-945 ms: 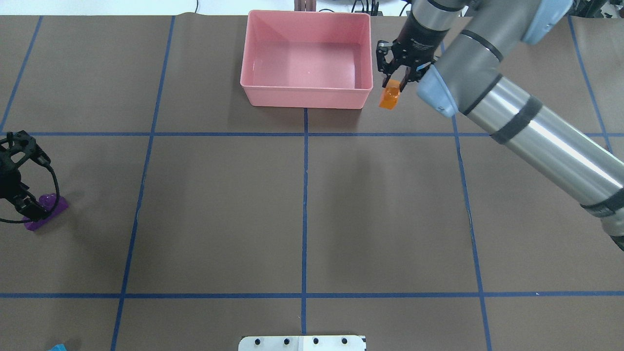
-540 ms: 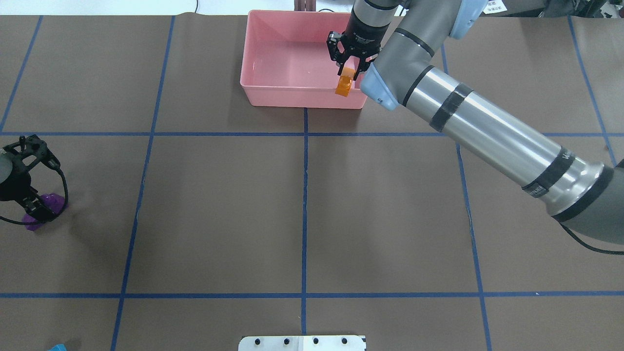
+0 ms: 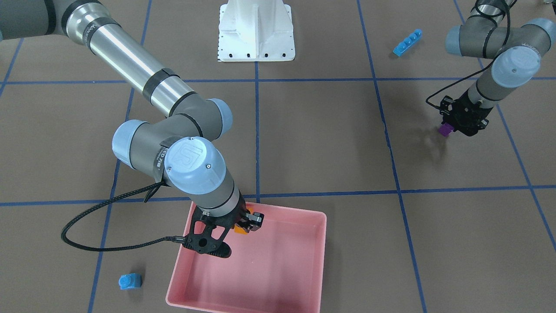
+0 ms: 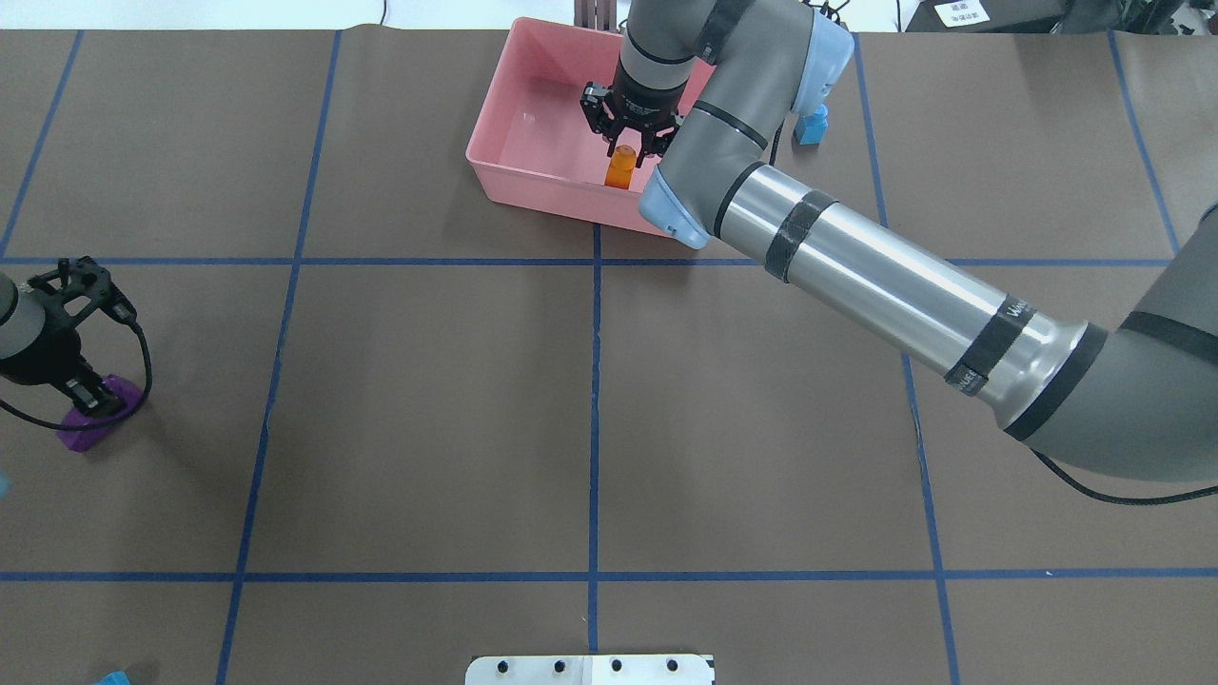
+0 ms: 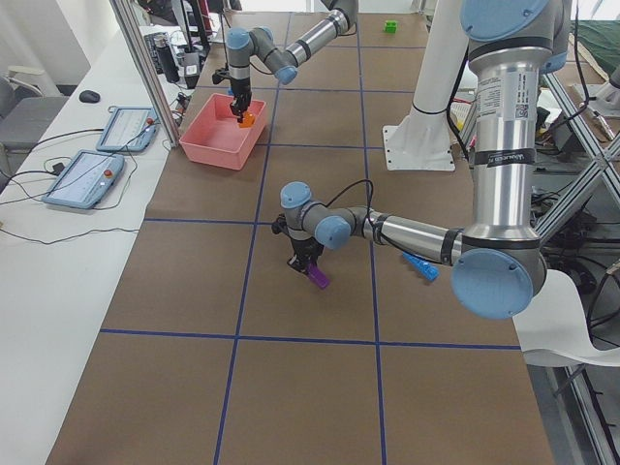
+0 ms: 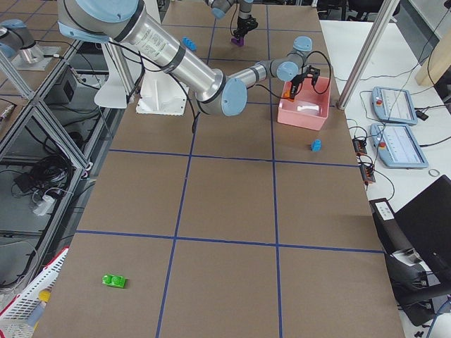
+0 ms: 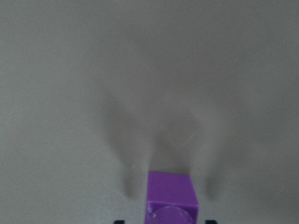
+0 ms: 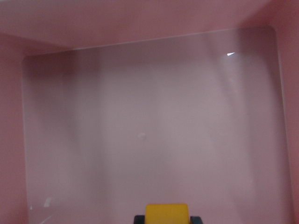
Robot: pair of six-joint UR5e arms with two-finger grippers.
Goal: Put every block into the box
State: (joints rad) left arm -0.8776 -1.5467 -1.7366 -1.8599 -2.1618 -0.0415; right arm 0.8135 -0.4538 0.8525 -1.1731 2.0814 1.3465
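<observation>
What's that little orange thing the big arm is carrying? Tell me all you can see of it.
The orange block is a small brick of glossy, slightly see-through plastic. It hangs roughly upright, pinched at its upper end between the two fingers of the right hand. It is inside the outline of the pink box, near the wall on the robot's side, and held above the box's floor. Only the fingers touch it.

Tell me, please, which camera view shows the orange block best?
The overhead exterior view: the orange block hangs unobstructed below the right gripper, over the pink box. The front-facing view hides most of it behind the gripper; the right wrist view catches only its edge; the side views show it tiny.
</observation>
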